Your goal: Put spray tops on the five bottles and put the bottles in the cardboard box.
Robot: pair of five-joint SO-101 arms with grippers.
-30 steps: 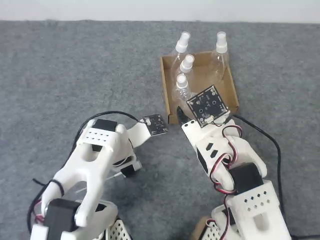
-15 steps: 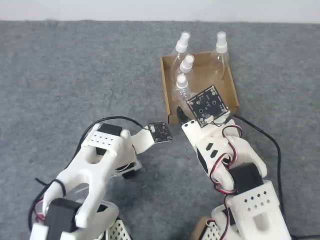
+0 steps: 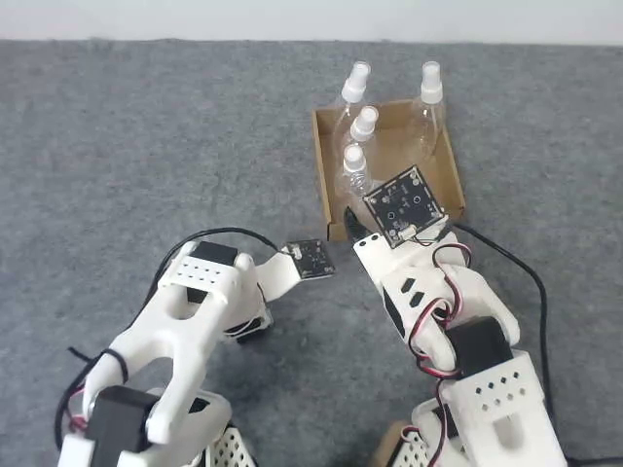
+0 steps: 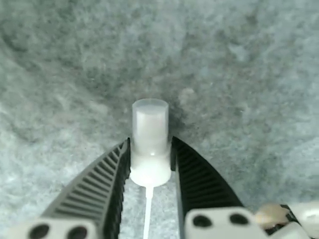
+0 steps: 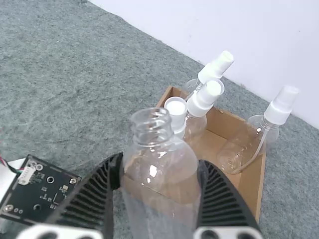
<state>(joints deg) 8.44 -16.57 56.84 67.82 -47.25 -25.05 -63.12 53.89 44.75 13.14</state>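
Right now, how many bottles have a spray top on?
4, all in the cardboard box: one at its far left corner, one at its far right corner, two nearer along its left wall. The bottle in the right end effector has none.

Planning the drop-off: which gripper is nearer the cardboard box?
Right. The right gripper holds a bottle beside the cardboard box; the left gripper, with a spray top, is farther off.

The clear plastic open-necked bottle [image 5: 158,169], just before the brown cardboard box [image 5: 260,184], is cut off below its shoulder — base unseen. Inside the box 3 of the 4 capped bottles [image 5: 195,124] overlap, hiding each other's bodies. The white spray top [image 4: 149,139] has a thin tube [image 4: 147,211] that runs off the edge.
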